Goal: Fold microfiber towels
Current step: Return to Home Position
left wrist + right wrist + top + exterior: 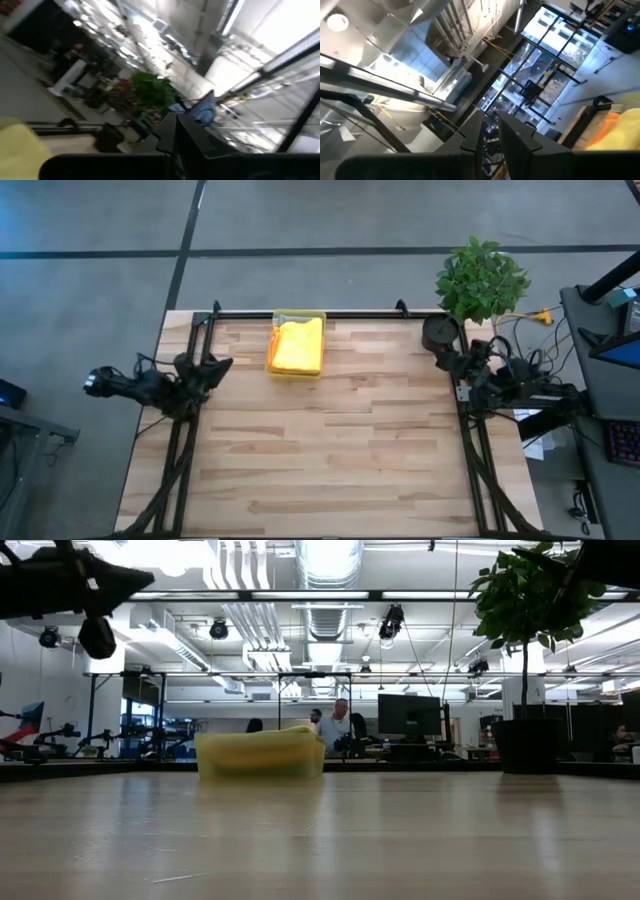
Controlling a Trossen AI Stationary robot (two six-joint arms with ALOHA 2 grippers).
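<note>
My left gripper [173, 125], fingers pressed together, is tucked at the table's [330, 450] left edge. My right gripper [491, 120], slightly open, is at the right edge. The folded yellow towel [297, 345] lies in the tray [300, 315] at the far edge, with broad bare wood between.

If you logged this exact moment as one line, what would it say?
left gripper: tucked at left edge | right gripper: tucked at right edge | yellow towel: folded in tray, far side of table
</note>
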